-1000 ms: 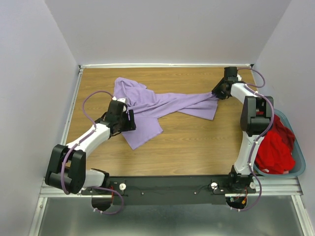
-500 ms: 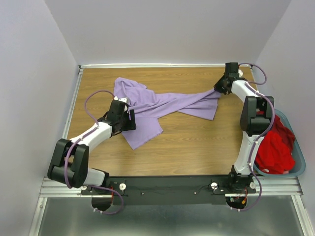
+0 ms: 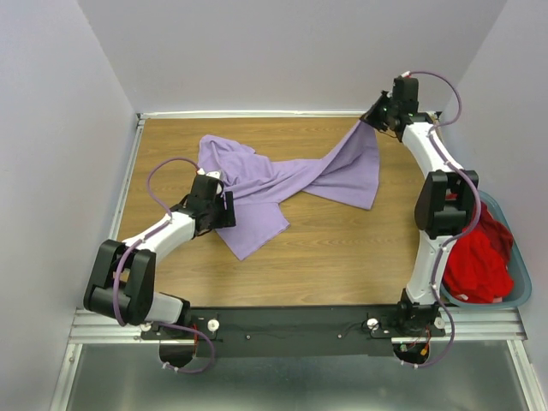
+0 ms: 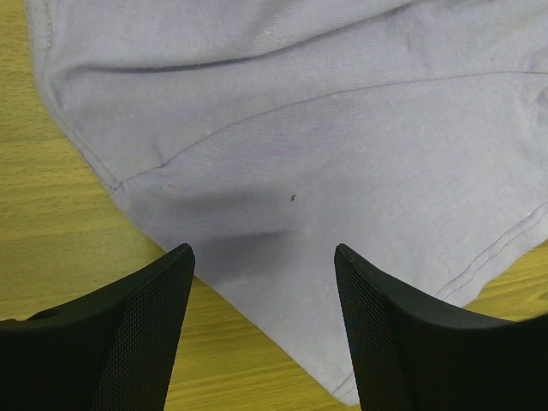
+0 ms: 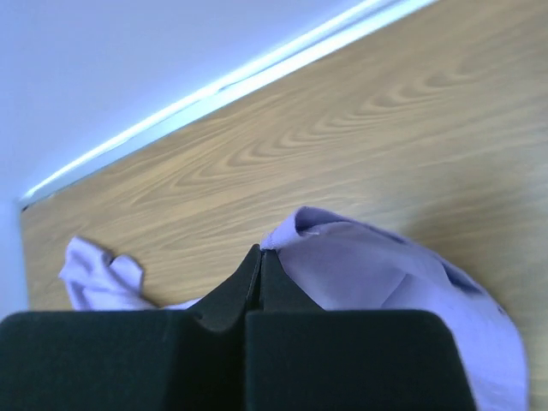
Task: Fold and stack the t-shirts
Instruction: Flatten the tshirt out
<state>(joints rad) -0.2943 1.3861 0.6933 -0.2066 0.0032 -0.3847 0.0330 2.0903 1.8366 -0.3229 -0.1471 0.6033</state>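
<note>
Top external view: the lavender t-shirt (image 3: 274, 184) lies crumpled across the far half of the wooden table (image 3: 342, 248), one end bunched at the far left and a lower flap reaching toward the middle. Its right end is drawn up off the wood to a point at the far right corner. The red t-shirt (image 3: 475, 257) sits heaped in the teal-grey basket (image 3: 514, 295), just off the table's right edge beside the right arm.

The right gripper (image 3: 370, 117) has its jaws fully closed, pinching that raised edge of the lavender shirt; the right wrist view shows the cloth (image 5: 385, 282) hanging from the closed fingertips (image 5: 259, 257) above the table. The left gripper (image 3: 224, 210) stands wide open over the shirt's left side. In the left wrist view its fingers (image 4: 145, 317) straddle a hemmed corner of the cloth (image 4: 342, 154), gripping nothing.
</note>
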